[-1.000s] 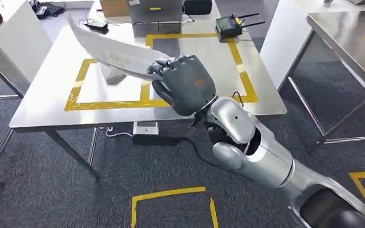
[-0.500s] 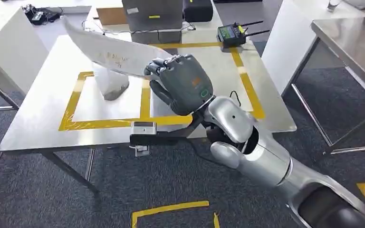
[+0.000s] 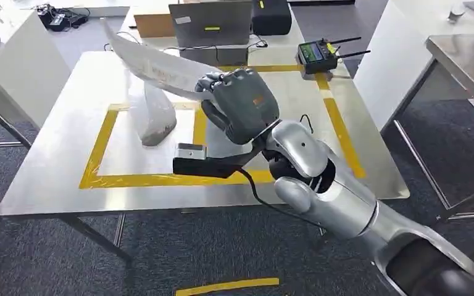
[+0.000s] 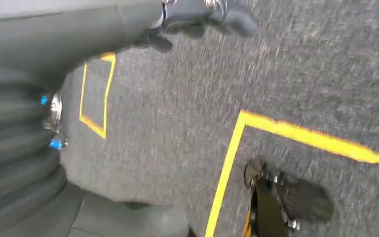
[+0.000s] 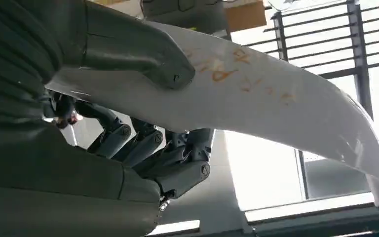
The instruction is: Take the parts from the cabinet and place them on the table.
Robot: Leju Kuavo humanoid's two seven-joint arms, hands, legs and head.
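Done: one curved white part is set on the table | held: second part, pinched by right hand fingers, above table | left: release | left hand empty, fingers loosely apart.

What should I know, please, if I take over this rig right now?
Right hand grips a curved white part, held up above the table.
Left hand hangs by the floor; whether it is open or curled, I cannot tell.
Done: a second part already lies on the table, inside the yellow tape square.
Left: lower the held part onto the table and release it.
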